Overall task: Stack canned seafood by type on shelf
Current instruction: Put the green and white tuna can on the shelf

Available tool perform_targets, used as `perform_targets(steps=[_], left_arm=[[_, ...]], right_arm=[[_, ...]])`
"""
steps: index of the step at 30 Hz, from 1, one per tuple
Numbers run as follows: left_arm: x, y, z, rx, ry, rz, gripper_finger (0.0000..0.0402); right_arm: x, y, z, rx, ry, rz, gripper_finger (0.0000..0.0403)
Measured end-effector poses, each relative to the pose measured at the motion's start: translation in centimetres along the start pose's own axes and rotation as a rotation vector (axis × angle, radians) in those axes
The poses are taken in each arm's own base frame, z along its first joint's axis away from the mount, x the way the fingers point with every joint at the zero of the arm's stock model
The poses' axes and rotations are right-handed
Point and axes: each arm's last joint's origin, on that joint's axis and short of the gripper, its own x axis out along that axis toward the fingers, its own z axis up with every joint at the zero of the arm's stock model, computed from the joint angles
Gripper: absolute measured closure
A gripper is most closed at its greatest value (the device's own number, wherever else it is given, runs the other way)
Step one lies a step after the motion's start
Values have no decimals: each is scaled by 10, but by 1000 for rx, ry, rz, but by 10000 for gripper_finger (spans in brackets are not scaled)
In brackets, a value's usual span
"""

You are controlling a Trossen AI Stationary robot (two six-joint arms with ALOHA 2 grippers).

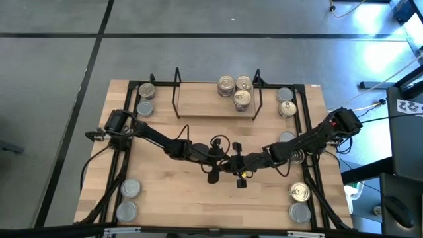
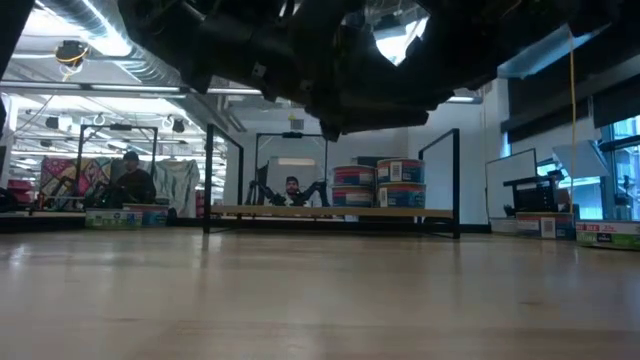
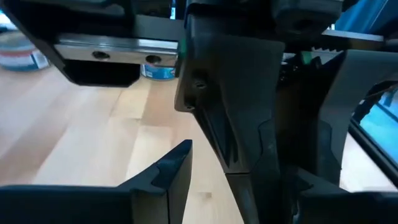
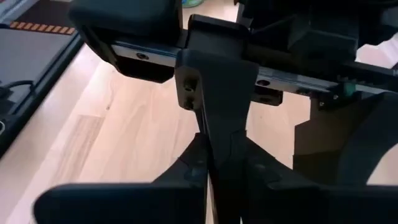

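From above, your left pincer (image 1: 213, 173) and right pincer (image 1: 240, 178) meet mid-tabletop, carrying nothing; a few cans (image 1: 242, 97) sit stacked on the shelf (image 1: 198, 99) by the far edge. Right wrist view: its fingers (image 4: 196, 163) are clenched together, empty. Left wrist view: that pincer stands parted.

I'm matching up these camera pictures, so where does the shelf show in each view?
High view: the shelf sits at top centre, on the table's far side.
Low view: the shelf runs as a thin board across the middle, beyond the bare tabletop.
Left wrist view: not in it.
Right wrist view: not in it.
Shared landmark: the stacked cans on the shelf's right part.
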Motion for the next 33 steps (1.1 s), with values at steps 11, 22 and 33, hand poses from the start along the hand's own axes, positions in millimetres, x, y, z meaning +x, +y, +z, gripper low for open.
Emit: perform_targets(steps=[11, 22, 33], left_arm=[[-2, -5, 4, 191, -27, 10, 256], [-2, -4, 5, 353, -28, 27, 257], [-1, 2, 5, 403, -15, 83, 257]], right_arm=[[-3, -3, 25, -127, 82, -64, 356], [-5, -6, 25, -267, 137, -177, 356], [-6, -4, 24, -307, 148, -208, 356]])
